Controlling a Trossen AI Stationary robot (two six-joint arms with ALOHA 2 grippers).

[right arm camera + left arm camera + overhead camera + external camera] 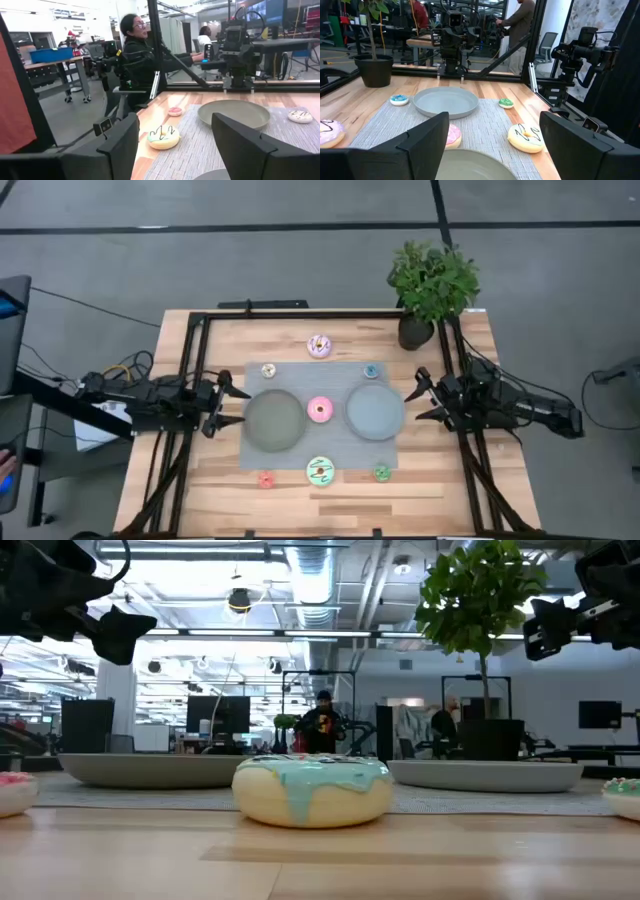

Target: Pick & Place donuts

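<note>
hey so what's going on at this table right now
Nothing is being handled yet. The left end effector and the right end effector hover open and empty at opposite sides of the grey mat. The two grey plates are empty. The pink donut lies between them, the mint-green donut at the mat's near edge, the purple striped donut at the far side, and four small donuts sit near the mat's corners.
</note>
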